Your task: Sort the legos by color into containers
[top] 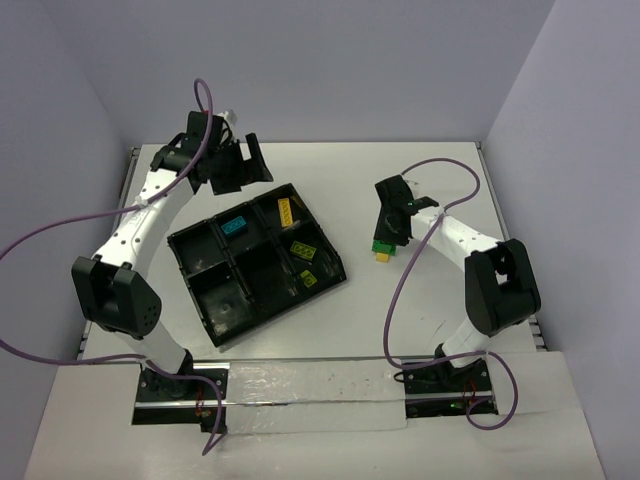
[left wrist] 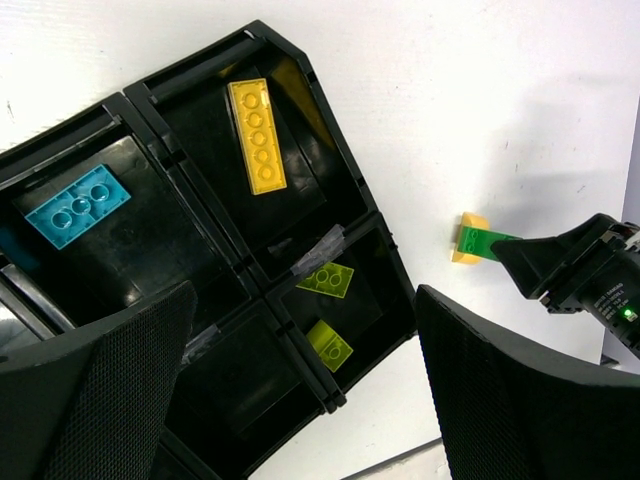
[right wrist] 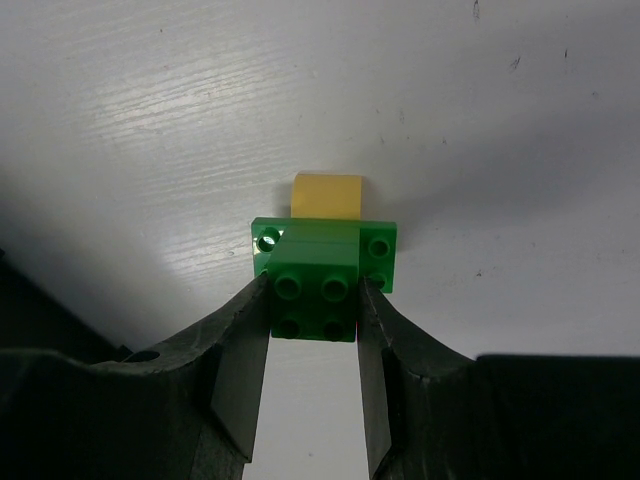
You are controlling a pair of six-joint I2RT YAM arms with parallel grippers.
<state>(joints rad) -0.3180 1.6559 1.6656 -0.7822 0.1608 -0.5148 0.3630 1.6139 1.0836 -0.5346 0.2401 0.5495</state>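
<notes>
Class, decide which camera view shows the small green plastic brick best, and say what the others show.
The right wrist view: the small green plastic brick sits central, studs clear, pinched by the right gripper. The top view shows a tiny green speck; the left wrist view, a green sliver at that gripper's tip.

Green stack [right wrist: 313, 290]: small brick on a wider green plate, pinched between right gripper [right wrist: 313, 330] fingers. Yellow brick [right wrist: 327, 192] touches it, just past the fingertips.

Tray [top: 280, 308]: glossy black, six compartments, well left of that gripper, far corner under left gripper [top: 243, 168]. Inside, in separate compartments: blue brick [left wrist: 77, 205]; long yellow brick [left wrist: 257, 135]; two lime plates [left wrist: 326, 280] together.
</notes>
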